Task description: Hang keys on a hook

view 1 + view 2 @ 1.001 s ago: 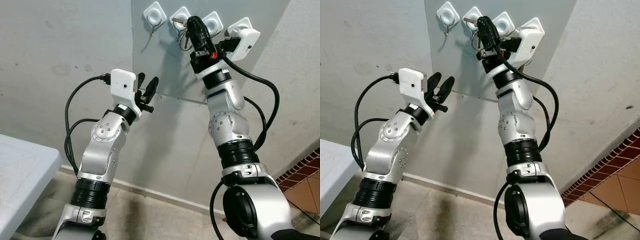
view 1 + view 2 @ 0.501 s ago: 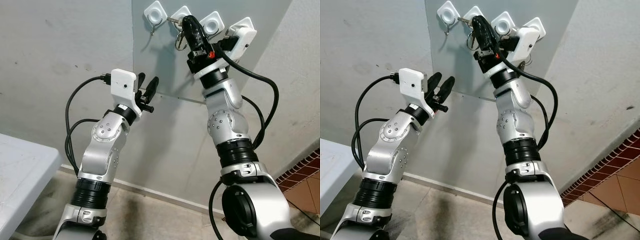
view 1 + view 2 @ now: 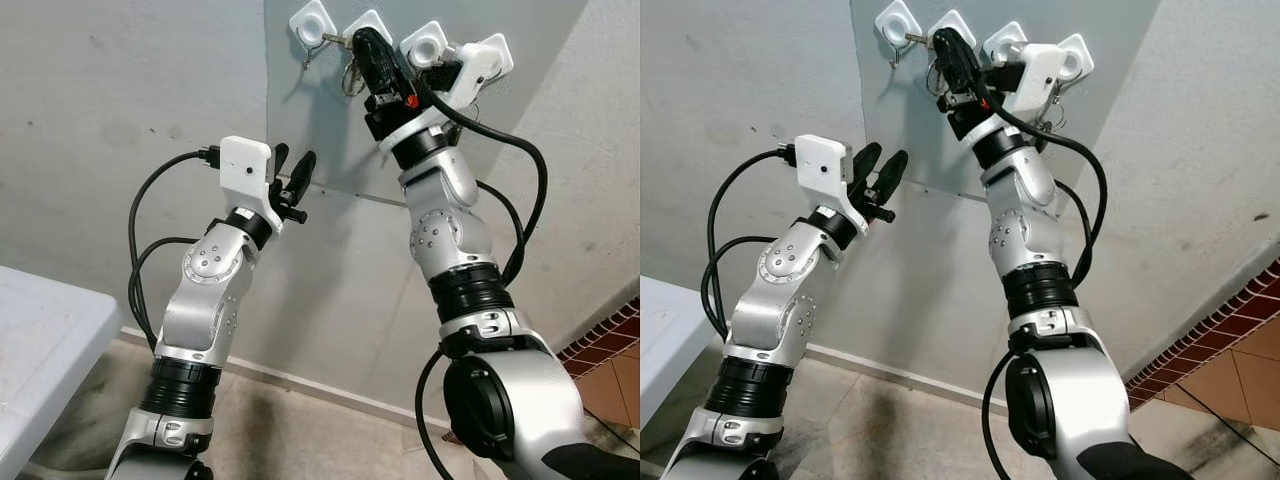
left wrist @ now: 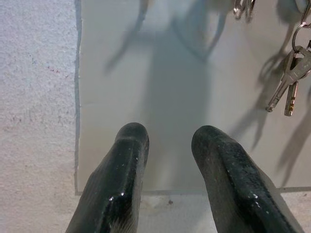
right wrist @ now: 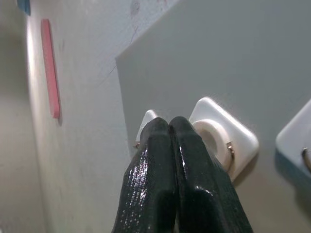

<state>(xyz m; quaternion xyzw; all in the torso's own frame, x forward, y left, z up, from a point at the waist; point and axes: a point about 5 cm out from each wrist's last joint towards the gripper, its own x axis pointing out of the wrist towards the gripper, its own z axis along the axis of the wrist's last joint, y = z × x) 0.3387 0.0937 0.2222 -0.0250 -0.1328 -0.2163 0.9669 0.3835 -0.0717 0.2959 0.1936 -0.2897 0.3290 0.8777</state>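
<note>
A rough grey wall takes up most of the left eye view, with a smoother grey panel mounted on it in the upper centre. A strip of red tiled floor shows at the lower right, and the corner of a white desk sits at the lower left.

The right arm rises from the lower right up to the top centre of the frame. The left arm stands in the lower left half, bent at the elbow.

Across the top of the panel run 4 white square hook mounts. The first mount is the leftmost, with the second mount just beside it.

The right hand is at the top centre, up against the second mount. In the right wrist view its fingers are pressed together, their tips beside the mount's round white centre. The keys are held in the fingers, one of them sticking out to the left toward the first mount.

The left hand hovers lower, left of centre, its fingers spread apart and holding nothing. In the left wrist view another bunch of keys hangs at the upper right.
</note>
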